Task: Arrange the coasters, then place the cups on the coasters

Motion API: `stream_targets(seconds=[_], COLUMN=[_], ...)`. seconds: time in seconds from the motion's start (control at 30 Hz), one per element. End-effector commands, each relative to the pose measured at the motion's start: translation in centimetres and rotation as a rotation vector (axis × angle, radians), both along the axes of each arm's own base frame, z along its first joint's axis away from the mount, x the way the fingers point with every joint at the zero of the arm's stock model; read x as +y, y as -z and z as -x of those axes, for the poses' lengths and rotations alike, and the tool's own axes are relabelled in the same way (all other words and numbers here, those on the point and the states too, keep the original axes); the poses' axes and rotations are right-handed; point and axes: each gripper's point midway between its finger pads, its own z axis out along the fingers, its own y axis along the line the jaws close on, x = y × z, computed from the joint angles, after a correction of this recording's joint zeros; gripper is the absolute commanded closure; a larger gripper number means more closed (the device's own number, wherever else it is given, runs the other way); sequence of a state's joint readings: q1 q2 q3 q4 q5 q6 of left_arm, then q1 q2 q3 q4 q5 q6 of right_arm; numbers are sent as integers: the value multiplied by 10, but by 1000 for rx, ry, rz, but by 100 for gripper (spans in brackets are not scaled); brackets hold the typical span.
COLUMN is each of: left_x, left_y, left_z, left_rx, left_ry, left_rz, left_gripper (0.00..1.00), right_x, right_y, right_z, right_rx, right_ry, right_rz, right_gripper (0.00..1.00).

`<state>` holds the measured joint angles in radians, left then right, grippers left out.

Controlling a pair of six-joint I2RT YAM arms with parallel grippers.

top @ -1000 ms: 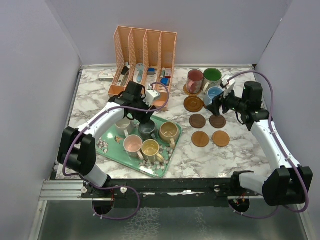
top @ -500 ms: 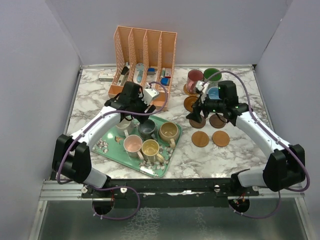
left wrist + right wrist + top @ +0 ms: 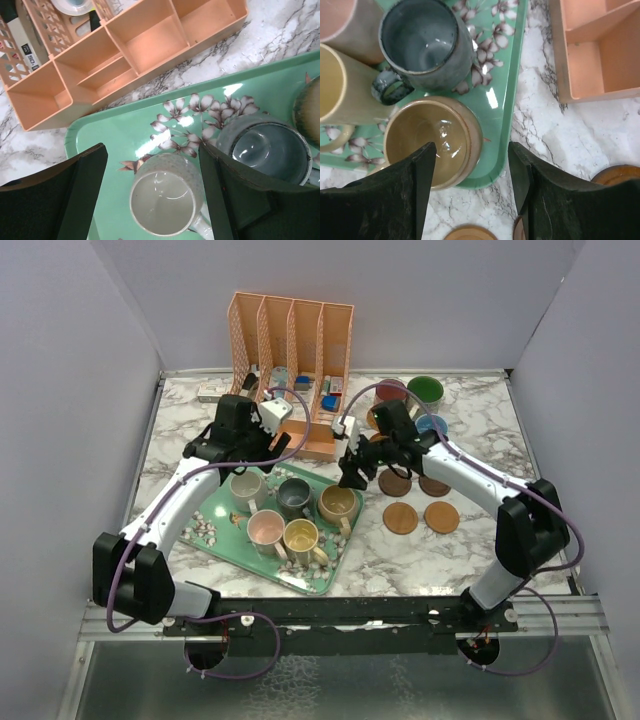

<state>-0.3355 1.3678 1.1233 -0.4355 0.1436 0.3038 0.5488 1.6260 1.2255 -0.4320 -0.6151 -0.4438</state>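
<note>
Five cups [image 3: 266, 528] stand on the green tray [image 3: 214, 510], and three more sit at the back right of the worktop [image 3: 180, 440], apparently on their discs already. Bare coasters [image 3: 401, 517] lie in front of those, ready to take more. The left gripper [image 3: 150, 165] hangs with its jaws spread in the air above and behind the cream cup [image 3: 165, 200], grasping nothing. The right gripper [image 3: 472, 155] is likewise parted and empty over the tan cup [image 3: 432, 142] at the tray edge nearest the coasters. One finger is above the cup's mouth and one outside its rim, probably lined up to pinch the wall.
</note>
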Motion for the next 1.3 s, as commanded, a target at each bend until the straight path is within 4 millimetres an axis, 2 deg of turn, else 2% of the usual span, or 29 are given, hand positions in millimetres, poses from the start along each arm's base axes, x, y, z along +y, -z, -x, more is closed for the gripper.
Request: stream_targets(seconds=[0.0, 0.13, 0.37, 0.5, 0.77, 0.9, 1.1, 1.27], left_x=[12, 18, 24, 26, 25, 25, 24, 25], left_y=[-20, -24, -28, -29, -28, -27, -25, -24], left_z=[-4, -4, -3, -3, -4, -4, -4, -4], left_rx=[-60, -70, -80, -82, -80, -77, -73, -72], left_ry=[-47, -59, -68, -71, -66, -64, -59, -59], left_rz=[23, 31, 42, 43, 42, 44, 44, 42], left_gripper=[22, 22, 22, 22, 21, 21, 21, 21], right_x=[-1, 1, 11, 16, 11, 7, 1, -6], right_y=[24, 39, 53, 56, 59, 53, 32, 17], right_z=[0, -2, -8, -8, -11, -11, -15, -20], right_rx=[-20, -40, -40, -33, -13, -10, -26, -33], right_ry=[-20, -41, -67, -76, -18, 11, 93, 173], right_rz=[162, 244, 295, 310, 343, 351, 347, 333], right_gripper=[41, 43, 50, 58, 78, 87, 97, 99])
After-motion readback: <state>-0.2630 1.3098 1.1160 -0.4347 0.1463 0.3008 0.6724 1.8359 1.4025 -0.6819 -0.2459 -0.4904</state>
